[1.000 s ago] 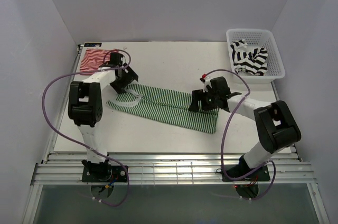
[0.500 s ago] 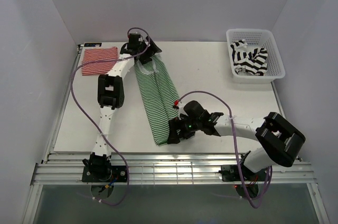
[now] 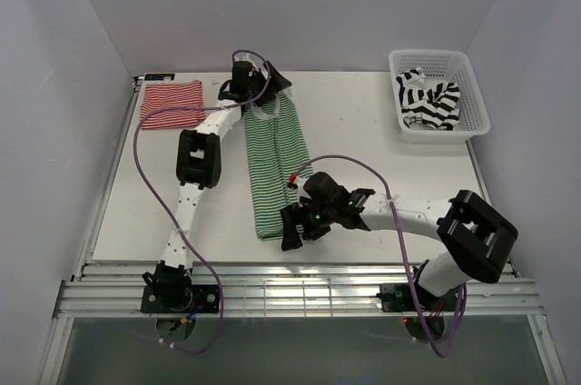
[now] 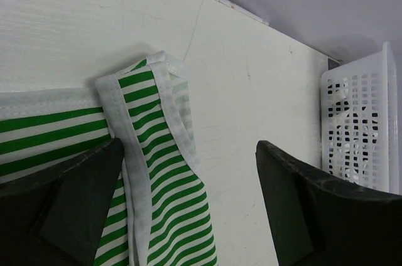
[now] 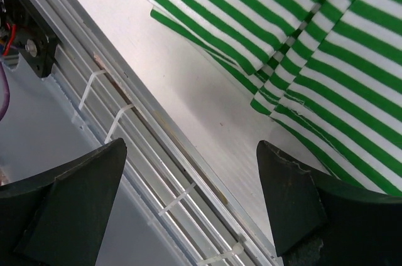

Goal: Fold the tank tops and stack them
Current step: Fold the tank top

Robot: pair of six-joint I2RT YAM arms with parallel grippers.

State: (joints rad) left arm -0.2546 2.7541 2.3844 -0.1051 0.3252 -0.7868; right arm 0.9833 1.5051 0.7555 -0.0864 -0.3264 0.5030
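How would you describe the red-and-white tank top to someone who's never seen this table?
Find the white table, far left corner. A folded rectangle lies there, the red-and-white tank top. It alone has red stripes; the green-and-white tank top stretches long down the middle.

Bright, even light; soft shadows; sharp focus

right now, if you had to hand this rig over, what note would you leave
The left gripper is open at the far strap end of the green-and-white top, holding nothing.
The right gripper is open at its near hem, holding nothing.
The green-and-white top lies as a long narrow strip, apparently folded lengthwise. The red-and-white top is folded at the far left corner. The black-and-white top is bunched in the basket.
Done: red one folded.
Left: finish the green one, stack it, then do the black-and-white one.
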